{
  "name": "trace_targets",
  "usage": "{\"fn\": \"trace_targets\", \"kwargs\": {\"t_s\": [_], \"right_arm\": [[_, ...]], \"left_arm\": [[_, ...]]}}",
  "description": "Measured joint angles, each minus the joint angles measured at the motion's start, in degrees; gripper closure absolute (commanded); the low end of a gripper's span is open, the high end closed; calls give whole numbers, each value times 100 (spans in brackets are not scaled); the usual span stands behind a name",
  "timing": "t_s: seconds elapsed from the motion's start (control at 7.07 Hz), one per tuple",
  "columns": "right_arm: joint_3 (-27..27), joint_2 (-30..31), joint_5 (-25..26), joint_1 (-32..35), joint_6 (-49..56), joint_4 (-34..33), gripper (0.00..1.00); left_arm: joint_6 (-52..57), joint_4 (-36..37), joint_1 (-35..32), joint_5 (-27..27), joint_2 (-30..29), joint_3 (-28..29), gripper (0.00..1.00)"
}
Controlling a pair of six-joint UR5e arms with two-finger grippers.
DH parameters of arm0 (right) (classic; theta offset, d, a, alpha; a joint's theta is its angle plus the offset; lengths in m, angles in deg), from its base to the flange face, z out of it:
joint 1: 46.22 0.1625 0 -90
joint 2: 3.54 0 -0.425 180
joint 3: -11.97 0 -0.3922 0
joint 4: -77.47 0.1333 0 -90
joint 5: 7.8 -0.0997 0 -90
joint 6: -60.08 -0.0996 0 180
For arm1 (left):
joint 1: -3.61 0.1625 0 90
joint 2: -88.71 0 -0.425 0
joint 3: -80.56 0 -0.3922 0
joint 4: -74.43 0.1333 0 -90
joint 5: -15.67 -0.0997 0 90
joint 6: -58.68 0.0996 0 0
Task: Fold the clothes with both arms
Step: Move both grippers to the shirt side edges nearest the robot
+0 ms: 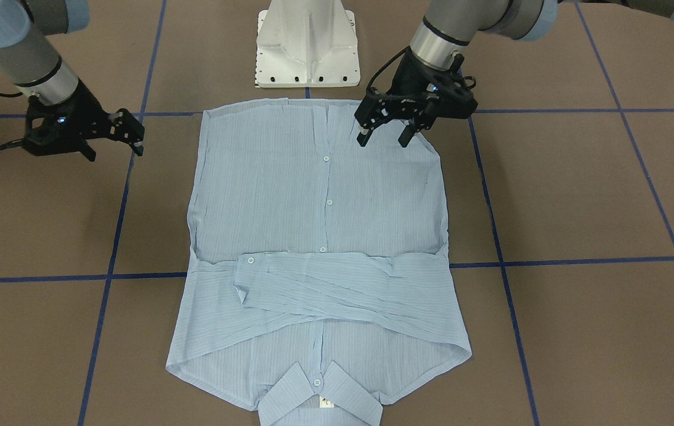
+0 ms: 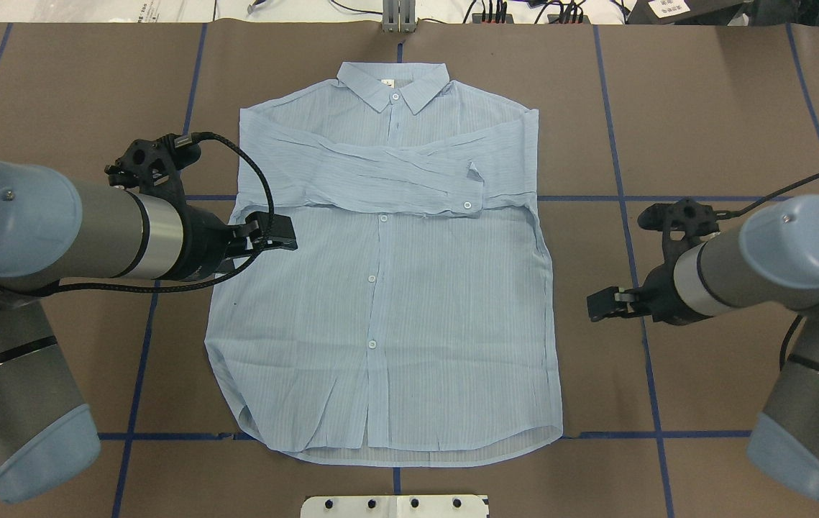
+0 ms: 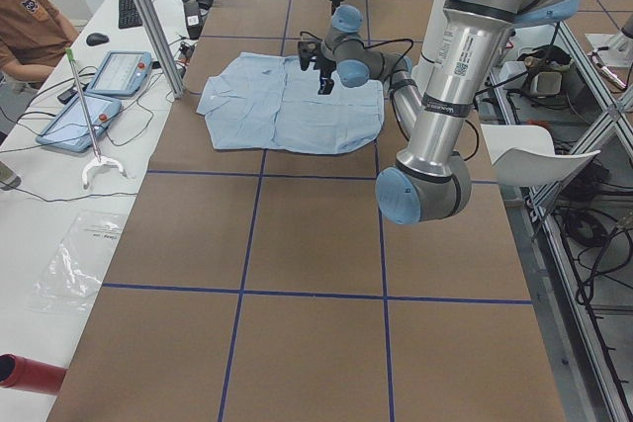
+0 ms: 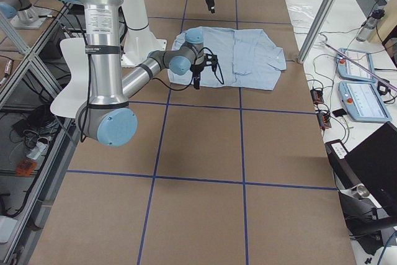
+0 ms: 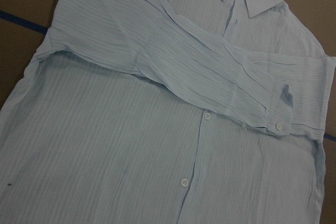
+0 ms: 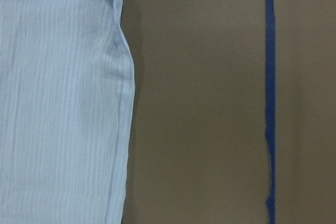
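The light-blue striped shirt [image 2: 387, 302] lies flat and buttoned on the brown table, collar [image 2: 391, 83] at the far side and hem toward the robot's base. Both sleeves [image 2: 380, 176] are folded across the chest, a buttoned cuff on top. My left gripper [image 1: 384, 141] hovers open above the shirt's left side edge, below the sleeve fold, holding nothing. My right gripper [image 1: 115, 152] stands open over bare table, a short way off the shirt's right side edge. The left wrist view shows the crossed sleeves [image 5: 210, 82]; the right wrist view shows the shirt's edge [image 6: 123, 103].
The white pedestal base [image 1: 307, 47] stands just behind the hem. Blue tape lines [image 1: 579, 260] grid the brown table top. In the exterior left view, tablets [image 3: 119, 71] and a seated person [image 3: 30, 22] are at a side bench beyond the table's far edge.
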Motion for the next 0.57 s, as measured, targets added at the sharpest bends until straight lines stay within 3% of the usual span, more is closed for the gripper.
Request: {"fn": "trace_targets", "kwargs": {"t_s": [0.28, 0.57], "right_arm": [[50, -53, 492, -824, -487, -7, 4], [26, -86, 587, -1261, -690, -28, 12]], "left_arm": [[50, 25, 49, -11, 121, -28, 1], [55, 22, 65, -18, 141, -31, 1]]}}
